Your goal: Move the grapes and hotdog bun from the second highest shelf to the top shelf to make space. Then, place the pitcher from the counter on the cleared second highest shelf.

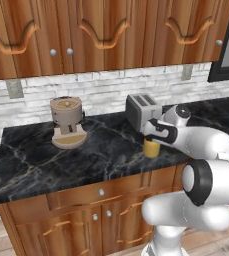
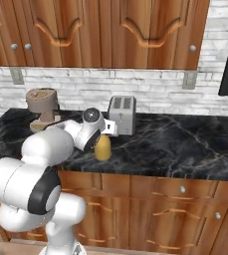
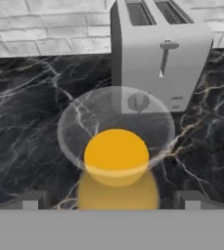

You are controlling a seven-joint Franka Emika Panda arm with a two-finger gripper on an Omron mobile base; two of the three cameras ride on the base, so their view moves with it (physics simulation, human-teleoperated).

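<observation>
The pitcher [image 1: 151, 148] stands upright on the black marble counter [image 1: 61, 165], just in front of the silver toaster [image 1: 142, 111] and well apart from the brown coffee grinder [image 1: 66, 122] to the left. The gripper [image 3: 111, 201] hangs right above it, and in the hand view its two dark fingertips [image 3: 31, 200] sit wide apart on either side of the pitcher's yellow body, jaws spread and holding nothing.

On the desk [image 1: 36, 160], the pitcher [image 1: 151, 148] stands near the front, toaster [image 1: 142, 110] just behind, coffee grinder [image 1: 67, 122] far left.
</observation>
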